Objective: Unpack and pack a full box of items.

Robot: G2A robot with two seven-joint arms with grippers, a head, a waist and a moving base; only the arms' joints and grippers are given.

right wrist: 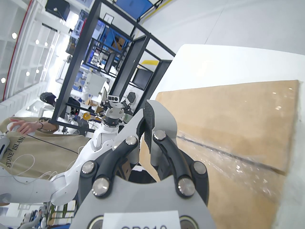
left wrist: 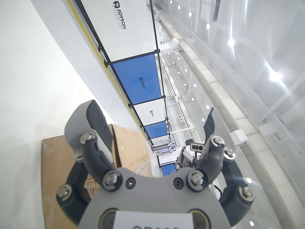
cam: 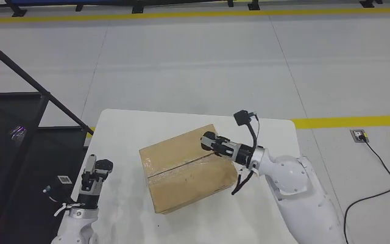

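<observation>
Box [cam: 186,177] on table [cam: 122,128] (roughly central)

A logo with one dark word stands on the white perforated wall panel [left wrist: 102,8], and a smaller copy on the blue panel [left wrist: 133,72]. A white sticker [left wrist: 155,220] on the base of the left gripper [left wrist: 152,115] and a like sticker [right wrist: 140,220] on the right gripper [right wrist: 146,117] bear cut-off characters. The box [left wrist: 131,144] has an unreadable label [left wrist: 91,188].
</observation>
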